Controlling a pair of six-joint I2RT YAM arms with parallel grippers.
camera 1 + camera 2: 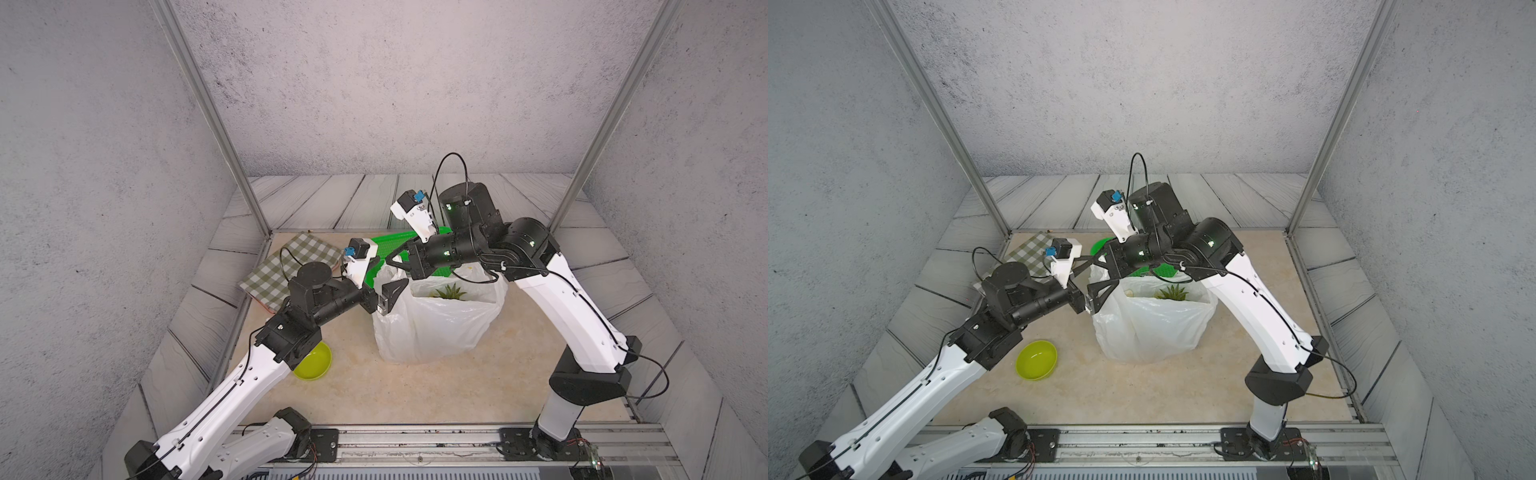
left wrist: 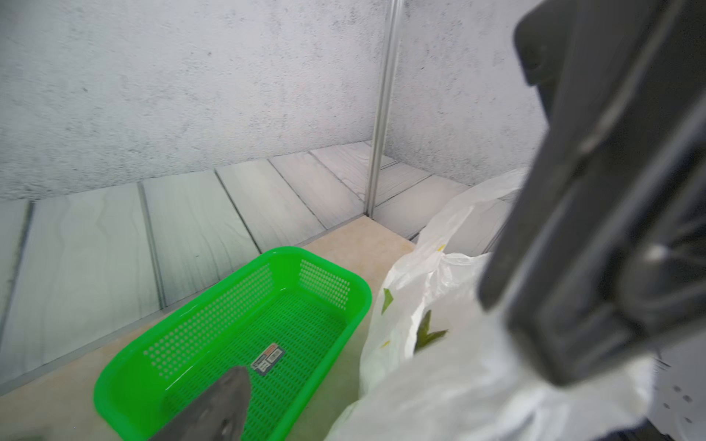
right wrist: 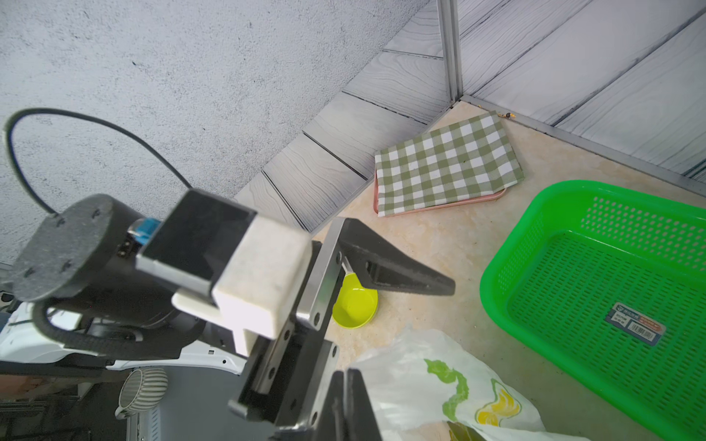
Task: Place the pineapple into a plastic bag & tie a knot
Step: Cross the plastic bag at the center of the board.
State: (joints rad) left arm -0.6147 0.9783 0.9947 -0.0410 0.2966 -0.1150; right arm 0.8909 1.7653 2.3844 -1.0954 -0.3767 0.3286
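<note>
My left hand [image 1: 384, 293] gapes wide at the bag's [image 1: 432, 328] rim. My right hand [image 1: 395, 261] is pressed together nearby, grip unclear. The pineapple [image 1: 451, 291] sits inside the bag.

The tabletop [image 1: 415, 386] carries the plastic bag [image 1: 432, 328], green basket [image 2: 214, 324], lime bowl [image 1: 1036, 359] and tray [image 3: 496, 194] (under checked cloth [image 3: 447, 164]).

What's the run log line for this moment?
pineapple in plastic bag | bag mouth open, untied | left claw open beside bag rim | right claw shut at bag top
</note>
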